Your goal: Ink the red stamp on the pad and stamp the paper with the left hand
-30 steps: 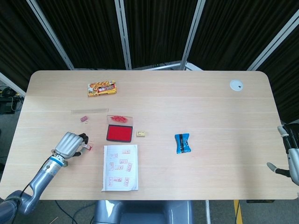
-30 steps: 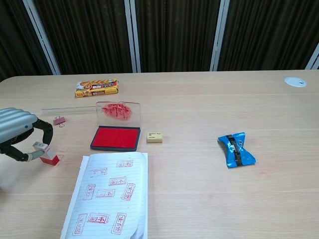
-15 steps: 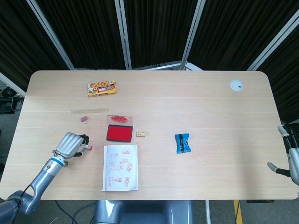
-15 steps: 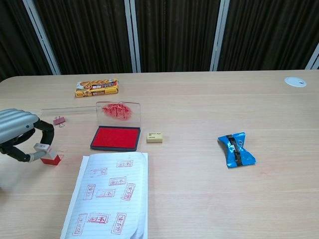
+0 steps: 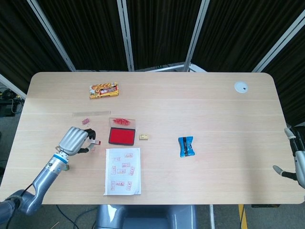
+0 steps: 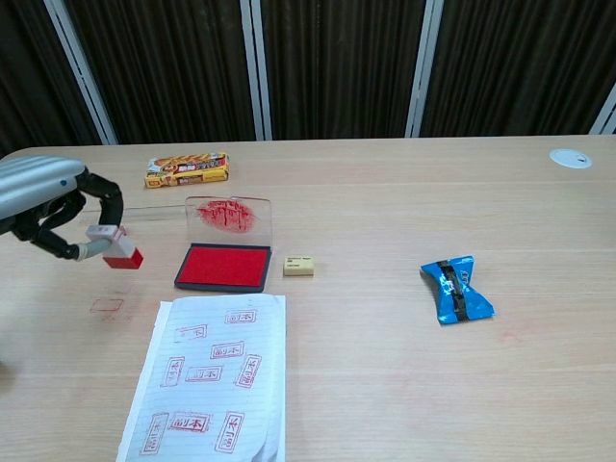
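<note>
Now left hand (image 6: 43, 207) fingers pinch red stamp (image 6: 119, 252), clear of bench; ink pad (image 6: 223, 267) just to your right, lower.

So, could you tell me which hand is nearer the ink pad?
Left. The left hand holds the red stamp just left of the ink pad; the right hand sits at the table's far right edge.

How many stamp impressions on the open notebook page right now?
9 that I can make out on the paper: one at the top, a pair below it, a row of three under that, then three near the bottom. The curled right edge may hide more. A faint mark also sits on the table, left of the page.
</note>
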